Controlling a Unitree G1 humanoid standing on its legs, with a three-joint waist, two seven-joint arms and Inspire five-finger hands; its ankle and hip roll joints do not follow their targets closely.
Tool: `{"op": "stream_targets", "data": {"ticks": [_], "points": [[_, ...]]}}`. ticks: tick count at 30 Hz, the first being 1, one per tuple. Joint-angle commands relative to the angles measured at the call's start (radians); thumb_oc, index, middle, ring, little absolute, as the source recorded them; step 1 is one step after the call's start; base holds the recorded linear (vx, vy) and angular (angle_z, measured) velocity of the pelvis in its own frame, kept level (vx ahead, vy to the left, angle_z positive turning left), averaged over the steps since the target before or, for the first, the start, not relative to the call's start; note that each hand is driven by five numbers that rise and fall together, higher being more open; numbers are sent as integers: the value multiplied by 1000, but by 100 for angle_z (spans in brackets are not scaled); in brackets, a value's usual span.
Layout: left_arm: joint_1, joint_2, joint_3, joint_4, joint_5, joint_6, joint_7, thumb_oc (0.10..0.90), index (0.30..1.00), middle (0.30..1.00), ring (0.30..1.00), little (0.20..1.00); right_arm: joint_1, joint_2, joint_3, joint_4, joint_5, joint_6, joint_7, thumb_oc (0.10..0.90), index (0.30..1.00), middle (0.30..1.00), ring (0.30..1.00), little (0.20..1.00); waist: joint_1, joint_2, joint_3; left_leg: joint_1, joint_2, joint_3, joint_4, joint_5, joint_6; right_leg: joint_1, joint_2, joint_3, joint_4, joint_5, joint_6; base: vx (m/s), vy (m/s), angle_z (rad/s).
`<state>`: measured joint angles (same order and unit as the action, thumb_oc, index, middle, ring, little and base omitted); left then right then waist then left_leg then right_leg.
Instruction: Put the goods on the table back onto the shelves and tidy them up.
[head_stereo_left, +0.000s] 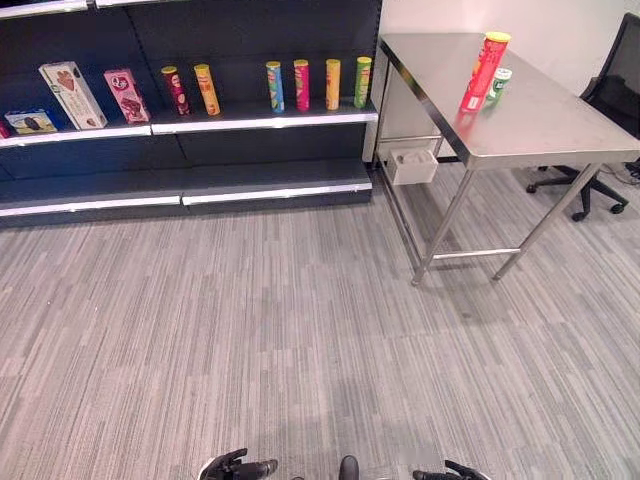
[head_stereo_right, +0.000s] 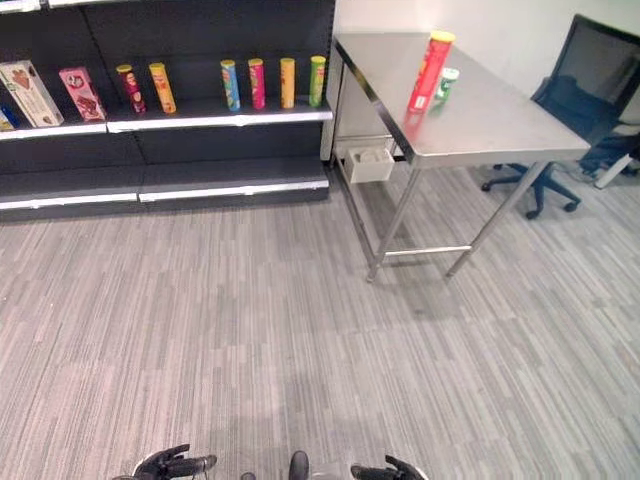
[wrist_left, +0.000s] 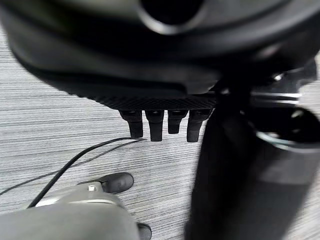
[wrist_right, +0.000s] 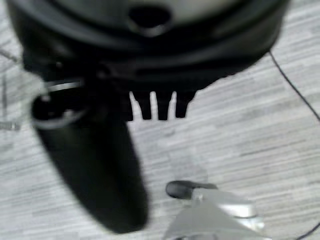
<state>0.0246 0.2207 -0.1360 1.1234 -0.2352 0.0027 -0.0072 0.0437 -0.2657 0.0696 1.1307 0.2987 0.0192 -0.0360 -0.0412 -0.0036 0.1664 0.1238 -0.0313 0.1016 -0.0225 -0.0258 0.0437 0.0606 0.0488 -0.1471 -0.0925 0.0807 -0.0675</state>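
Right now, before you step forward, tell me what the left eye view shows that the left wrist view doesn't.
Left eye view: the dark shelf with its row of tubes and boxes, the steel table to its right carrying a tall red tube and a small green can, and an office chair past it. Left wrist view: the left hand up close, its fingers relaxed, holding nothing. Shared: the grey striped floor and that hand, low at the near edge.
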Motion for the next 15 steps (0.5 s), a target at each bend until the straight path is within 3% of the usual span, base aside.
{"op": "stream_targets", "data": {"ticks": [1, 15], "points": [[-45, 36, 14, -18, -22, -51, 15, 800, 900, 900, 900, 900, -29, -36, -1, -4, 37, -40, -17, 800, 900, 900, 900, 900, -5, -15, -13, 36, 72, -37, -65, -9, -95, 87, -105, 35, 5, -101, 188, 15, -1, -8], [-38, 16, -3, 27, 17, -43, 7, 800, 900, 900, 900, 900, -46, -39, 29, 5, 8, -35, -6, 800, 900, 900, 900, 900, -2, -12, -14, 43, 72, -44, -65, -13, -93, 96, -102, 37, 5, -108, 183, 9, -8, -3]]}}
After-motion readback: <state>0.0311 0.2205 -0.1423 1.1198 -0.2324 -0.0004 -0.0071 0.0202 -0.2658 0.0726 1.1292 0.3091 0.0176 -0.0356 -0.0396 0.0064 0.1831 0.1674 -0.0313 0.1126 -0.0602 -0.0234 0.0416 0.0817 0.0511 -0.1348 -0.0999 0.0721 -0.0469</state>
